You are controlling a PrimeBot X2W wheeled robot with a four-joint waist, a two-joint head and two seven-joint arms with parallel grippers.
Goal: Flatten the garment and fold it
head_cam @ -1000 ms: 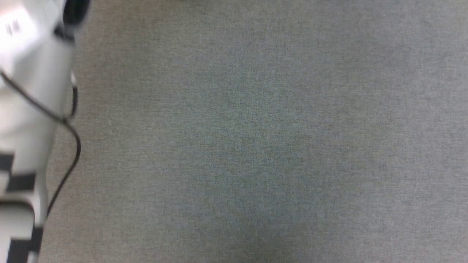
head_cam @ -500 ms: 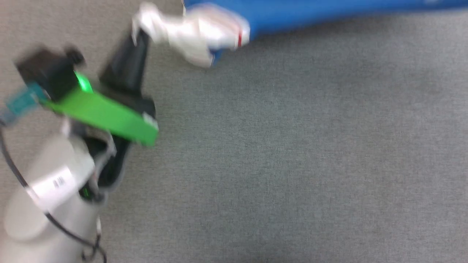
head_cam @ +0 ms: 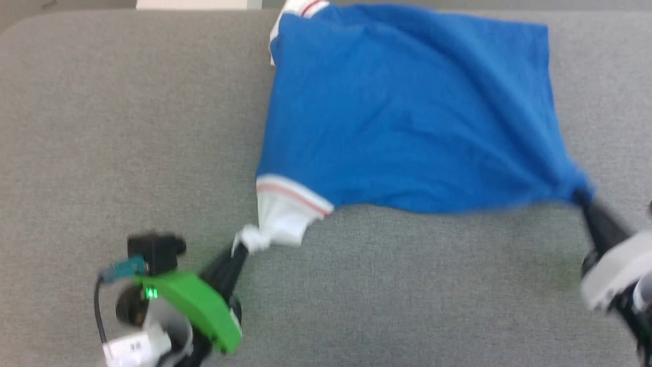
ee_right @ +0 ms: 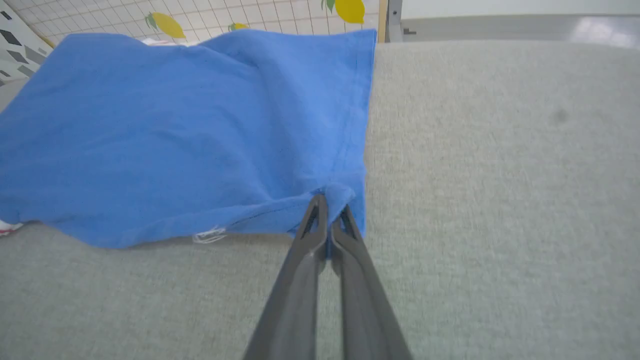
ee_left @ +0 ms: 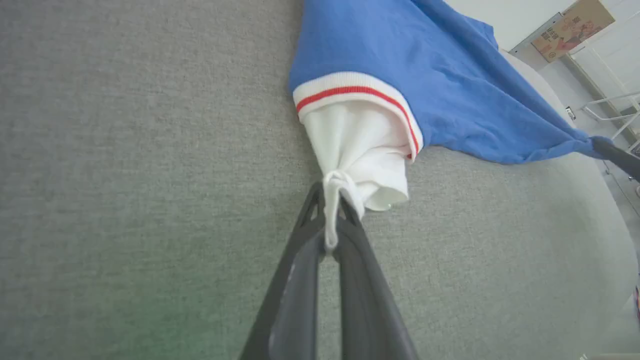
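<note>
**While it hangs taut: the flattening step**

With the left hand (head_cam: 243, 251) pinching its white sleeve (head_cam: 280, 216) and the right hand (head_cam: 582, 198) pinching a hem corner (ee_right: 340, 192), the royal-blue soft jersey garment (head_cam: 407, 117) stretches across the grey fabric table (head_cam: 127, 127); next, likely lay it down smooth

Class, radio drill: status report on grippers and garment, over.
Left gripper shut on sleeve. Right gripper shut on hem corner. Garment stretched between them, unfolded. Nothing in the way.
</note>
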